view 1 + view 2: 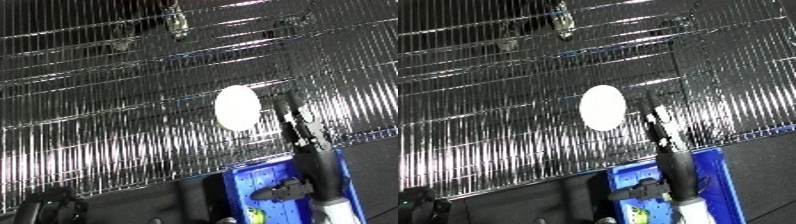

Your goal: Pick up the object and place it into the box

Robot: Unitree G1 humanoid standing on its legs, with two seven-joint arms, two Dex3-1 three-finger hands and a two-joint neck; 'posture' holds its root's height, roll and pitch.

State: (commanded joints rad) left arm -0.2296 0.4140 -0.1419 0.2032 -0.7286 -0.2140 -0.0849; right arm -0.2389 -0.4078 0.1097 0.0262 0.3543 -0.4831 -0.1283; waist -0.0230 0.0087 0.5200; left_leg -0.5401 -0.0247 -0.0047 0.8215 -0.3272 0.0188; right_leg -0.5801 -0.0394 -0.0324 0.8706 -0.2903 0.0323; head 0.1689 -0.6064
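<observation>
Blue plastic bin nearest, at the lower edge, rectangular and open-topped, its floor partly hidden by the black wrist and white forearm rising over it; something yellowish just visible inside near the bottom edge, too small to identify. Dark floor on the bin's left, bare up to a dark rounded shape in the lower left corner. Right hand raised above the bin's far rim, black fingers extended upward and close together, not curled round anything; whether the fingertips touched the disc could not be told. White oval object, smooth and flat-looking, just left of those fingers, lying against the wire shelf. Shiny metal grid of thin parallel wires filling most of the view beyond, tilted, glinting with highlights, wide open room across its left and upper stretches. Small greenish-grey item farthest off, near the top edge of the wires.
</observation>
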